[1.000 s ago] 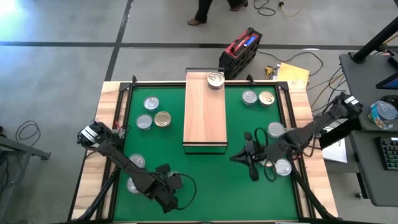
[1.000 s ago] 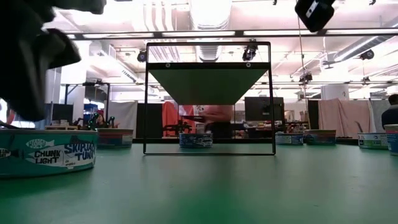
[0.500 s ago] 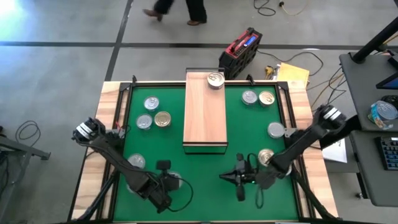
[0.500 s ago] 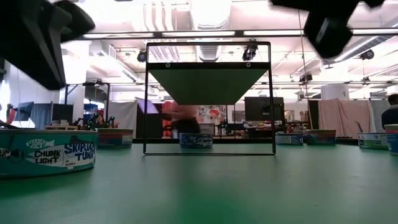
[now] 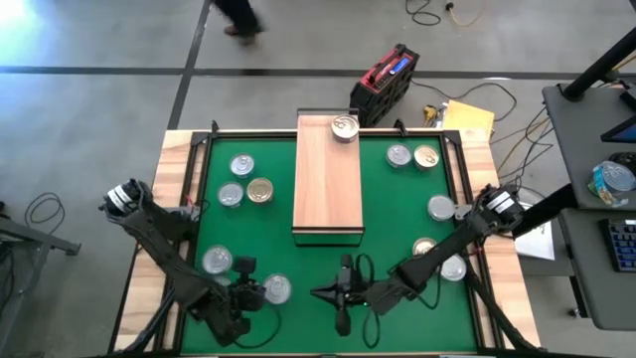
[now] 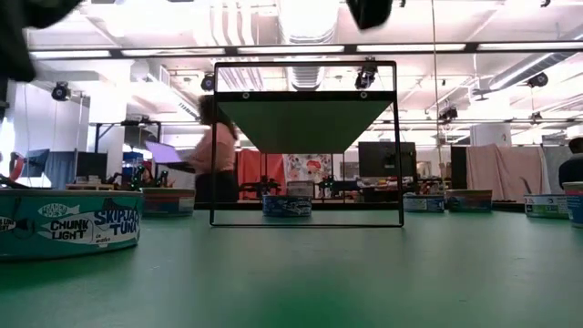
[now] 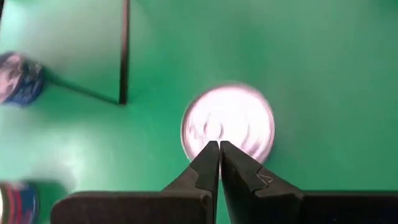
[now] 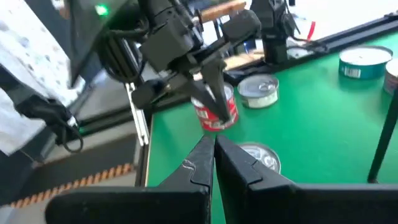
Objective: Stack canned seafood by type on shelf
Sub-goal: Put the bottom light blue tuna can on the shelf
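The shelf [image 5: 328,174], a long light-wood board, stands on the green mat with one silver-lidded can [image 5: 345,126] at its far end. Other canned seafood rests flat on the mat: three cans [image 5: 241,164] at far left, three [image 5: 217,261] at near left, several [image 5: 425,157] on the right. My left gripper [image 5: 260,292] is shut, its tips [image 7: 219,144] hovering over the near edge of a silver can [image 7: 227,121]. My right gripper [image 5: 316,292] is shut, held level above the mat and pointing at the left gripper [image 8: 211,102]. A red-labelled can [image 8: 219,115] stands behind that gripper.
The shelf's dark frame [image 6: 305,146] stands mid-table. A teal tuna can [image 6: 68,223] sits close at the left in the low view. A wooden border [image 5: 174,149] surrounds the mat. A red toolbox [image 5: 383,80] lies beyond the far edge. A person walks beyond the table.
My right gripper has swept toward the table's left and near edges, staying shut, and now faces the left gripper. My left arm has swung toward the left edge and risen a little, rolling its wrist, and a silver can beside it has come into view.
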### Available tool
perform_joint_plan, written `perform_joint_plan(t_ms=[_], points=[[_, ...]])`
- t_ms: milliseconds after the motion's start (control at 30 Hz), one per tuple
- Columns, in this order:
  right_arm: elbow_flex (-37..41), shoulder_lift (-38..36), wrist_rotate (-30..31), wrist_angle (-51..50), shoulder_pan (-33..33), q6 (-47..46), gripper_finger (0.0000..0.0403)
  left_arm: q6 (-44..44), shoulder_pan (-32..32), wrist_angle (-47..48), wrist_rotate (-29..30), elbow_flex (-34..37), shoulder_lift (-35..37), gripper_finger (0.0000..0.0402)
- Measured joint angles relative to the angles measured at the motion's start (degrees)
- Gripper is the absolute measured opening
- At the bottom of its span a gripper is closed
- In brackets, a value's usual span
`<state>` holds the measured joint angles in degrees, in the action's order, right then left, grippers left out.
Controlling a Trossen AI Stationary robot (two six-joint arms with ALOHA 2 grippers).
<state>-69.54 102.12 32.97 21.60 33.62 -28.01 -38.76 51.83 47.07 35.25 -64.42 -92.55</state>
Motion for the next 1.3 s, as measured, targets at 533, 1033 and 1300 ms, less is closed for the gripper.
perform_joint_plan(t_ms=[533, 1033, 1300], points=[[-9.25, 3.73, -8.68, -31.99, -1.6, -36.62, 0.0009, -12.27, 6.64, -5.62, 2.77, 7.38, -3.2, 0.0], [-8.33, 16.41, -18.62, -9.12, -7.44, -37.07, 0.0009, -6.72, 3.98, -10.89, 3.42, 7.58, -4.24, 0.0], [-8.31, 19.5, -18.44, -5.49, -9.19, -38.89, 0.0019, -6.69, 3.0, -11.28, 3.2, 7.58, -6.71, 0.0]])
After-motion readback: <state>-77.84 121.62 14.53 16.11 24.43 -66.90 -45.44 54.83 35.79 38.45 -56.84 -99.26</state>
